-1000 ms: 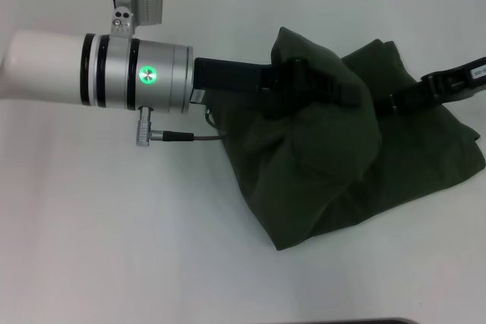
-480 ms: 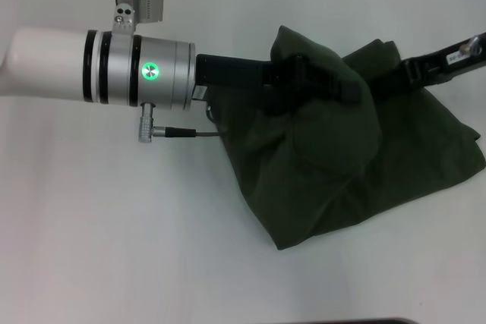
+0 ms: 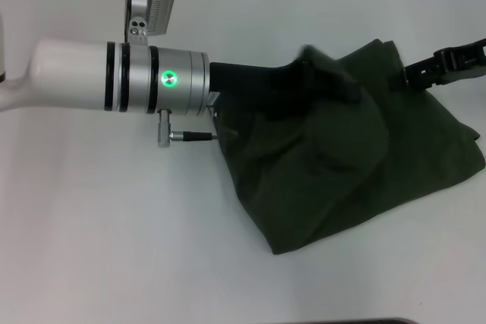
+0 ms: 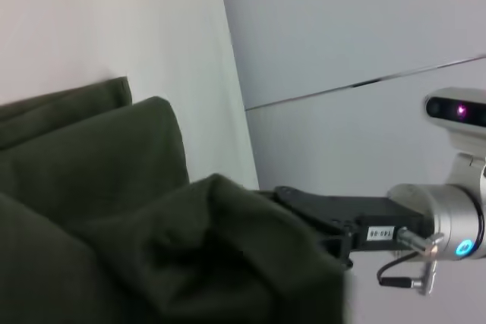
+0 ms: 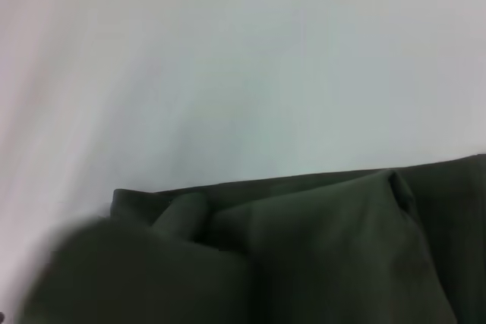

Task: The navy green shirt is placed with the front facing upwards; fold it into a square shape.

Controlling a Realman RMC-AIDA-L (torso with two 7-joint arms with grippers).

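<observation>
The navy green shirt (image 3: 357, 165) lay bunched on the white surface (image 3: 114, 233), occupying the right half of the head view, with no lettering showing. Its near edge ran on a slant from a corner at the lower middle up toward the right border; its left edge climbed from that corner toward the left arm's wrist. A raised hump of cloth stood at the middle of the heap, under the black body of the left gripper (image 3: 334, 85), which reached in from the left along the shirt's far edge. Its tip showed dark on top of the dark cloth, so whether its jaws were clenched or released could not be told from any view.

The right gripper (image 3: 414, 73) entered from the right border at the shirt's far right corner, its black tip at the fabric's edge; the state of its jaws could not be told either. In the left wrist view the right gripper (image 4: 304, 202) ran in behind a fold of cloth.

Open surface lay to the left of the shirt, in front of it, and beyond its far edge. The right wrist view showed folded cloth edges (image 5: 304, 187) against bare surface
</observation>
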